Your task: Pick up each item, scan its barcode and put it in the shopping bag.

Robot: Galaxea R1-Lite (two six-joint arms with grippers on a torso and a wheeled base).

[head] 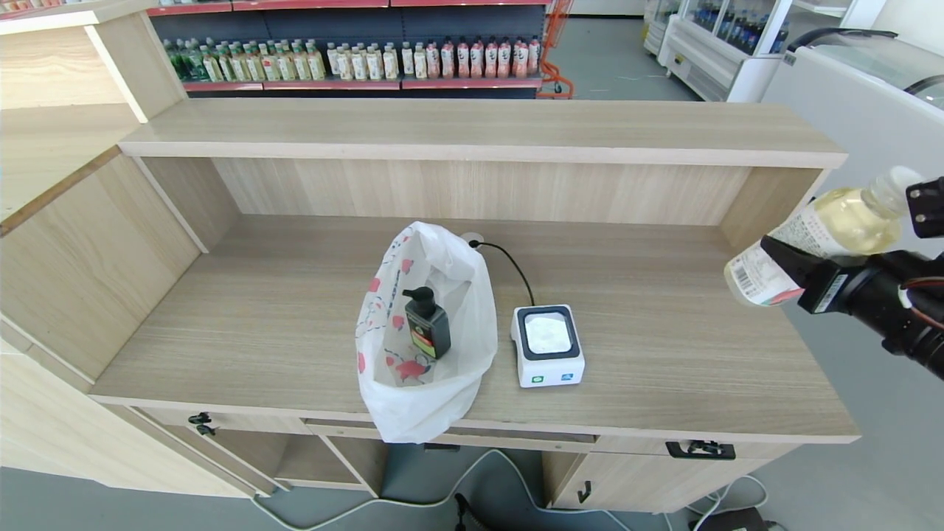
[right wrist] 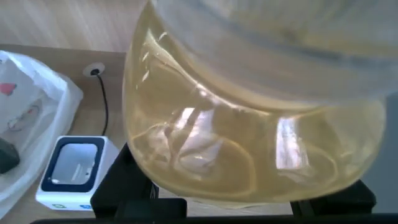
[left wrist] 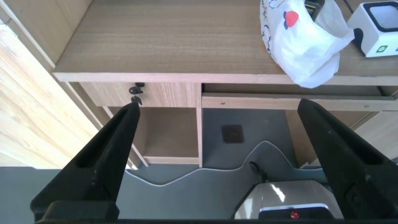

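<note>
I am clamping the drink bottle [head: 818, 236] in the right gripper [head: 804, 276], scan seemingly pending; pump bottle [head: 428, 324] sitting in the shopping bag [head: 442, 402]; left gripper [left wrist: 217, 168] hanging wide open.

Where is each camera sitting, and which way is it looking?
Head view: on the robot's head, looking down at the counter; the right pincer grips a bottle.
Left wrist view: on the left arm, above and before the counter, facing its front edge; its open left pincer shows.
Right wrist view: on the right arm, looking past the bottle at the counter.
Shared: all three show the shopping bag and scanner.
</note>
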